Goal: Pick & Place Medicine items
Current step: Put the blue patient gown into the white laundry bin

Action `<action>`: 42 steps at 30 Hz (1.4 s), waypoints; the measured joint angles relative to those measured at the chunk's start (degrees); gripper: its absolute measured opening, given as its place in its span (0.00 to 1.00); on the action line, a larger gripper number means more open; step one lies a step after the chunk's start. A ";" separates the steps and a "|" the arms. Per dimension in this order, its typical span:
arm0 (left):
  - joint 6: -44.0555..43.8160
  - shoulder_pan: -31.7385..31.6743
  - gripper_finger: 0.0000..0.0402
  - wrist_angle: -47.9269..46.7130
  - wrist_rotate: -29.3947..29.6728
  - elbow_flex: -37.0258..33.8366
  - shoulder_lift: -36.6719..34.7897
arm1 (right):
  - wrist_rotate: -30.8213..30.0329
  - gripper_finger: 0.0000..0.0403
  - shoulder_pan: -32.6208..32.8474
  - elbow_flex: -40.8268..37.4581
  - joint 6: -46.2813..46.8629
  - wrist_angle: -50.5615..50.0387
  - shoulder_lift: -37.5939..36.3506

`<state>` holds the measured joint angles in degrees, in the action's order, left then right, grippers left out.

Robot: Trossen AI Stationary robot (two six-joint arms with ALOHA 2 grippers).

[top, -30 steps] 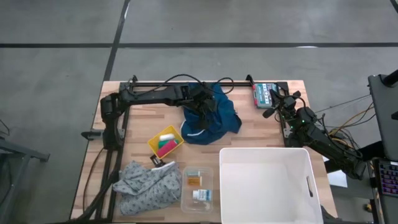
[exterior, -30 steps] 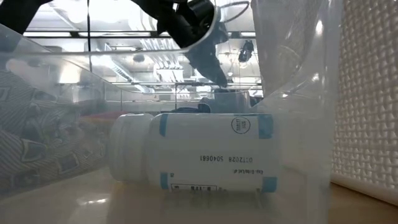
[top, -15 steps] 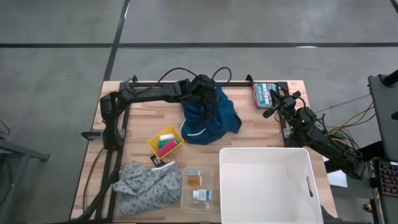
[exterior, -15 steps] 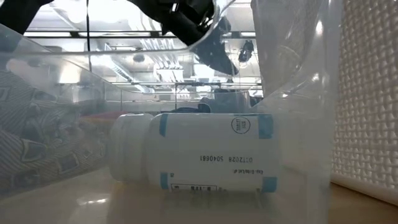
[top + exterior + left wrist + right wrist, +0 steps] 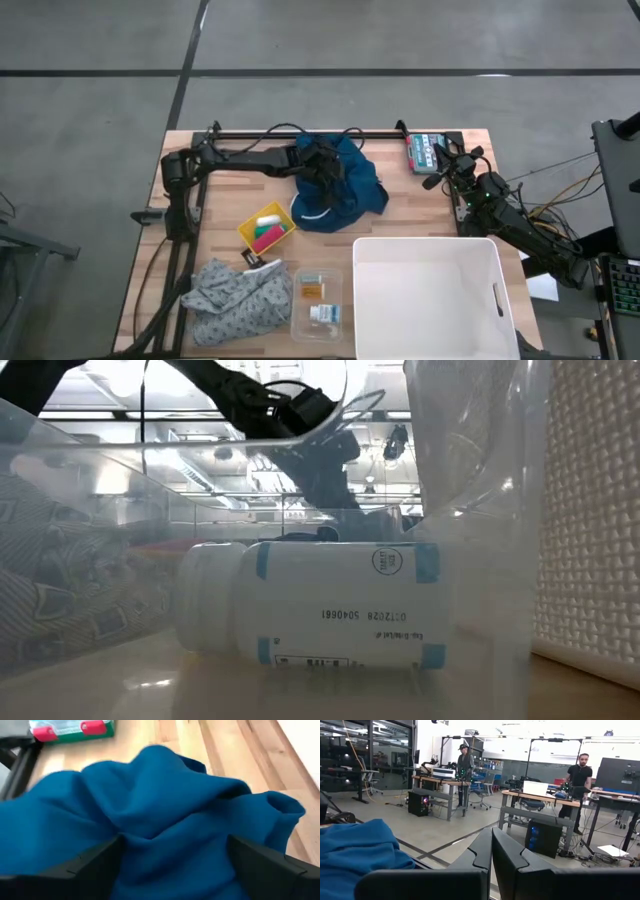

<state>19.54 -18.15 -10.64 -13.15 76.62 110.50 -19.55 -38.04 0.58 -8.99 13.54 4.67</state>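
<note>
With our left hand [image 5: 322,178] spread wide over the blue cloth [image 5: 345,190] at the desk's [image 5: 230,195] twelve o'clock, we should lift clear and swing toward six o'clock, where the orange carton and white bottle lie in the clear tray [image 5: 298,325], while our right hand [image 5: 491,851] stays pinched together at two o'clock.

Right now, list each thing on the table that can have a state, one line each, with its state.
left gripper: fingers open, over the blue cloth, holding nothing
right gripper: fingers shut, parked at the table's right edge
blue cloth: crumpled in a heap
grey cloth: crumpled
white bin: open-topped
clear tray: open, holds both medicine items
white bottle: lying on its side
</note>
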 joint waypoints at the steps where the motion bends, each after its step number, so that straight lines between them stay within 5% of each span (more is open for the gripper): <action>1: -0.42 -0.01 0.89 1.02 -0.37 -0.89 0.00 | 0.00 0.02 0.02 0.00 0.00 -0.01 0.00; 16: -6.35 0.90 0.89 3.35 -3.64 -7.79 -0.04 | 0.02 0.02 0.00 0.00 0.00 0.00 0.00; 26: -7.44 0.96 0.89 19.65 -3.29 -16.59 -0.04 | 0.00 0.02 0.01 0.00 -0.01 -0.02 0.00; 42: -7.47 0.96 0.88 16.27 -1.13 -17.29 0.49 | 0.00 0.02 0.00 0.00 0.00 -0.02 0.00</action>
<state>12.07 -17.19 5.63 -14.28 59.33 110.99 -19.55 -38.04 0.58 -8.99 13.52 4.67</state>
